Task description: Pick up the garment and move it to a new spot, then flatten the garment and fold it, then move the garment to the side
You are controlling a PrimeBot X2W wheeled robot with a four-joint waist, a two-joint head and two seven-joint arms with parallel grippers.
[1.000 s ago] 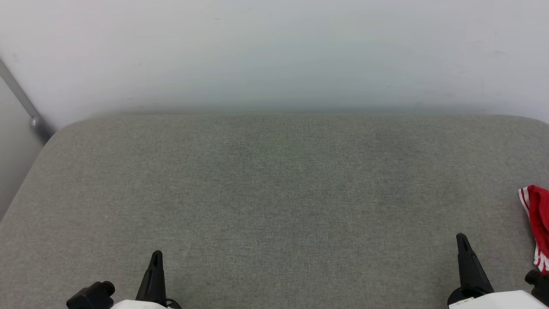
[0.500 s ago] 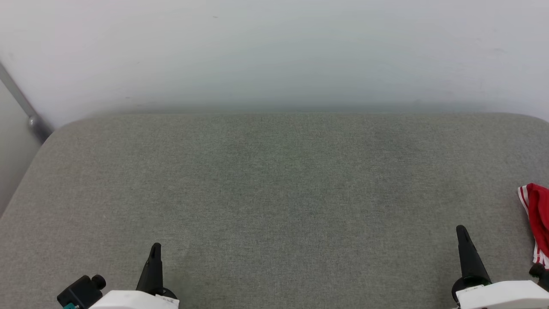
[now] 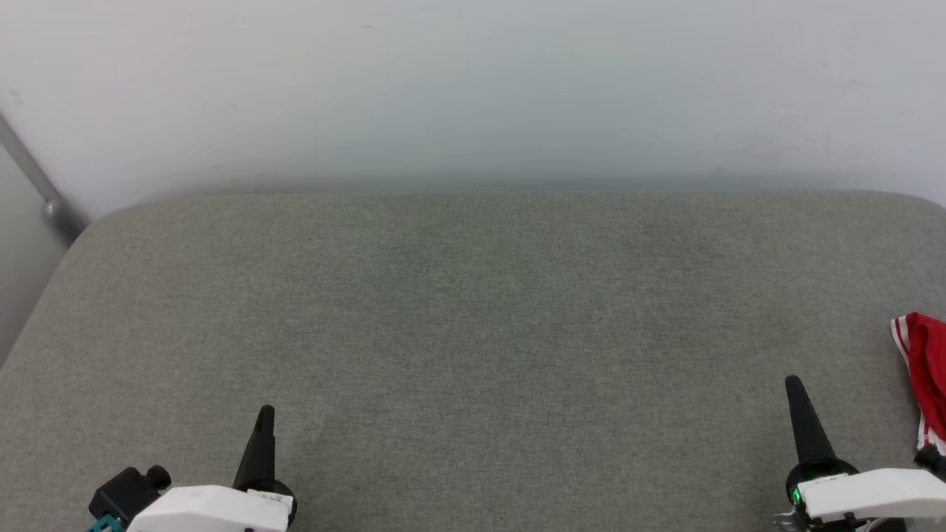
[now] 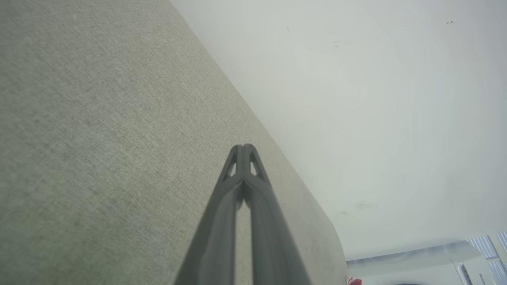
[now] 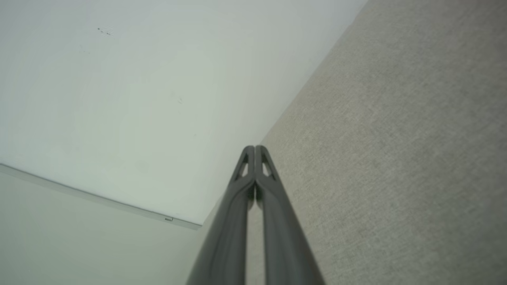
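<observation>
Here, garment (image 3: 930, 362) lies on grey fabric surface (image 3: 473, 332), far right.

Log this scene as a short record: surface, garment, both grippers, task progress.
surface: grey fabric-covered pad against a pale wall
garment: red with red-and-white striped trim, lying on the pad at the head view's right edge, partly cut off
left gripper: fingers shut together, holding nothing, lower left
right gripper: fingers shut together, holding nothing, apart from the garment
progress: garment not yet picked up
</observation>
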